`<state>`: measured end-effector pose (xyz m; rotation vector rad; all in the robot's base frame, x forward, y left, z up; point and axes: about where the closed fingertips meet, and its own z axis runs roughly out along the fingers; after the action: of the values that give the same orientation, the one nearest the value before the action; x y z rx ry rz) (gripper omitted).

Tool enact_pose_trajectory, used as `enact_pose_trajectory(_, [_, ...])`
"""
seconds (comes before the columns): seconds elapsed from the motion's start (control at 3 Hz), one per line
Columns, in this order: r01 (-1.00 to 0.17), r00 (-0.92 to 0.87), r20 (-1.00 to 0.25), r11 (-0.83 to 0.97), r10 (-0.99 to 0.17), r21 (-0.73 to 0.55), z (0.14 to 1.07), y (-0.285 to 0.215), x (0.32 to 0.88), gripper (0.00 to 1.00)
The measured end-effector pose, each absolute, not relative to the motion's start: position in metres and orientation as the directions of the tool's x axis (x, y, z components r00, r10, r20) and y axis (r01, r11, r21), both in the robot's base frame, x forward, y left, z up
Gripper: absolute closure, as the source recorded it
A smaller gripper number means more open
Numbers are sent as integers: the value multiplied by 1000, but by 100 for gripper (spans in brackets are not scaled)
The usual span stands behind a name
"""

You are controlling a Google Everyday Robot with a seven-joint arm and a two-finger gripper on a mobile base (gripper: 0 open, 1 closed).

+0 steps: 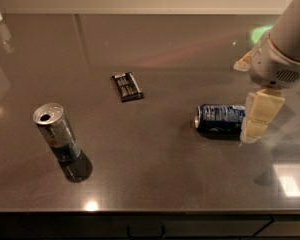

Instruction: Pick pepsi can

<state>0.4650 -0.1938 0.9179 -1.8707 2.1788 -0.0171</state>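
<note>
1. The hand (255,116) hangs at the right side of the view, over the table (165,184). It sits below a rounded white-and-grey wrist housing (280,66), and the arm (296,21) rises from there out of the upper right corner.
2. A pale cream part of the hand reaches down toward the table top, with its lower end some way above the surface.
3. The hand is fully open. Nothing is lifted in it.
4. The pepsi can (220,118) lies on its side on the table, directly beside the hand on the hand's left. It is dark blue with white print, and its silver end faces away from the hand.
5. The can's near end meets the cream part of the hand in the view. Whether the two actually touch cannot be told.
6. A small flat black packet (127,86) lies on the table farther to the left of the hand, beyond the pepsi can and a little farther back.
7. A taller slim silver can (57,134) with a bluish base stands upright well away to the hand's left, near the table's front edge. Its opened top is visible.
8. A green glint (260,33) shows on the table behind the hand.
</note>
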Motion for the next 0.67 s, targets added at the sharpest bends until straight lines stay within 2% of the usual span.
enact_pose_trajectory(0.67, [-983,-95,-155,118,-983,-144,885,-181,480,0])
